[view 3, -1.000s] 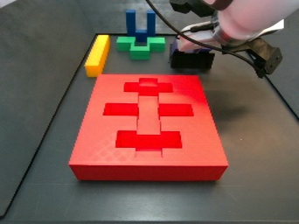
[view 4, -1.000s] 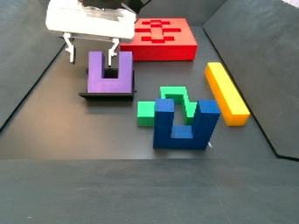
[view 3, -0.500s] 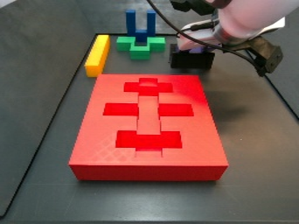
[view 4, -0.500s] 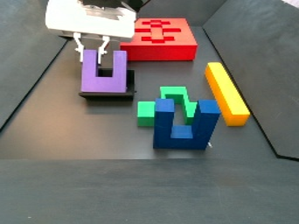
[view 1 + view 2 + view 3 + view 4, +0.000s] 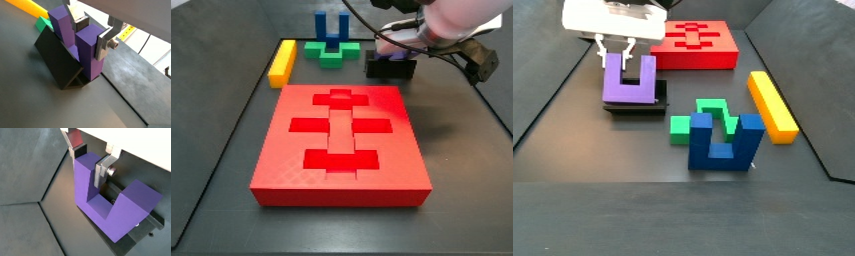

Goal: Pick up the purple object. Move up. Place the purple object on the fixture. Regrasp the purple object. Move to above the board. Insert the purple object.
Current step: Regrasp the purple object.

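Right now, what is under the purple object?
The purple object rests on the dark fixture, one prong between the gripper fingers. Their contact face is hidden.

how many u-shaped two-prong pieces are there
2. The purple object stands on the fixture with the gripper around one prong. The blue piece stands beside the green block. None looks hidden.
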Available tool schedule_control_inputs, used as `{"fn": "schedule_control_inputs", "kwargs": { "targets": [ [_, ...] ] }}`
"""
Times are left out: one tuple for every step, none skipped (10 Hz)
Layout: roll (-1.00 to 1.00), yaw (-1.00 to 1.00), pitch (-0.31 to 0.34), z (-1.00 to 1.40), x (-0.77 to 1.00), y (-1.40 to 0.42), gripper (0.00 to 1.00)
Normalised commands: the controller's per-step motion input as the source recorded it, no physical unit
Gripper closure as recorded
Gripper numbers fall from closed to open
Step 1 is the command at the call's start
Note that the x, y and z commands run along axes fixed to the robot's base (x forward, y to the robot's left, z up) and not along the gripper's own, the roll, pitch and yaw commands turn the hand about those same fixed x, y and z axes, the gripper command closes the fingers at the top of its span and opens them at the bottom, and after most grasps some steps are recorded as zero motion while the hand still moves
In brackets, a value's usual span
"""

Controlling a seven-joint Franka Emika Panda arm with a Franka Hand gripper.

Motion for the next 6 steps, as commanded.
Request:
{"fn": "schedule_control_inputs", "kwargs": {
  "targets": [
    [0.0,0.0,0.0,0.0,0.0,0.0,1.0],
    [0.0,0.0,0.0,0.0,0.0,0.0,1.0],
    [0.0,0.0,0.0,0.0,0.0,0.0,1.0],
    [0.0,0.0,0.0,0.0,0.0,0.0,1.0],
    [0.0,0.0,0.0,0.0,0.0,0.0,1.0],
    [0.0,0.0,0.0,0.0,0.0,0.0,1.0]
  ]
}}
